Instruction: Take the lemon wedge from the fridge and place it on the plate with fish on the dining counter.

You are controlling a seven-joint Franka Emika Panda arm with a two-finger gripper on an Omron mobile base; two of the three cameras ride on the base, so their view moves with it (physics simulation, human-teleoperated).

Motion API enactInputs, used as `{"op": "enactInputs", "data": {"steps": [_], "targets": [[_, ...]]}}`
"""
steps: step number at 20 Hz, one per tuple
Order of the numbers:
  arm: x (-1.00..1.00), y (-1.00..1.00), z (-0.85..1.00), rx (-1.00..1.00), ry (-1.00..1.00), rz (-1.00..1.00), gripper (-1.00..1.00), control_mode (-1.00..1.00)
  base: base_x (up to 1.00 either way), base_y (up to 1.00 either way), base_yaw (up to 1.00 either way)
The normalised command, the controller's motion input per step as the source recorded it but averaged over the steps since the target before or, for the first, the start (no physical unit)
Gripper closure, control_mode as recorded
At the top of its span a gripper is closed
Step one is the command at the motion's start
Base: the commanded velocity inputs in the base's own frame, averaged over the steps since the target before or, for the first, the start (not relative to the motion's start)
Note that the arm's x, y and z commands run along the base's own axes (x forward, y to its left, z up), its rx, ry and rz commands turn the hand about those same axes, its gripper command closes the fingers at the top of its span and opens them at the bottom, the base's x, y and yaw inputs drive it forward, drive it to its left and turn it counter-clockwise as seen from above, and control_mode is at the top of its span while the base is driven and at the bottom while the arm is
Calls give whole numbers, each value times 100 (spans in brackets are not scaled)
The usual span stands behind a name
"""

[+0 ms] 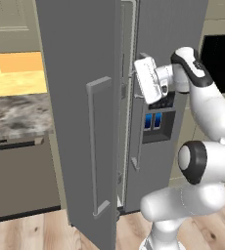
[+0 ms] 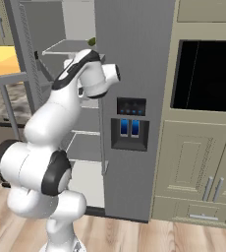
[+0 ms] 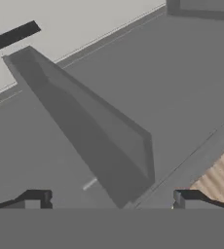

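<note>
The grey fridge (image 1: 166,29) stands with its left door (image 1: 75,97) swung wide toward me and its right door (image 2: 134,54) shut. Pale shelves (image 2: 85,145) show inside. My arm reaches up to the gap between the doors, the white hand (image 1: 148,80) level with the upper shelves. In the hand view my gripper (image 3: 111,199) is open, its fingertips (image 3: 36,199) far apart with nothing between them, facing grey fridge surfaces and a long grey bar (image 3: 89,131). The lemon wedge is hidden. The plate with fish and the dining counter are out of view.
A small dark green fruit (image 2: 92,41) sits on the top shelf. A granite wall counter (image 1: 16,112) lies left of the open door. A black wall oven (image 2: 208,76) and beige cabinets (image 2: 193,162) stand right of the fridge. The open door's handle (image 1: 92,146) juts out.
</note>
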Motion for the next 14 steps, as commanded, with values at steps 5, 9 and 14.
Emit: {"op": "enactInputs", "data": {"steps": [5, 9, 14], "targets": [[38, 48, -1, -4, 8, 8, -100, -100, 0, 0, 0], [12, 53, -8, -7, 4, 9, -100, -100, 0, 0, 0], [-1, 71, -6, -11, 1, 12, -100, -100, 0, 0, 0]]}}
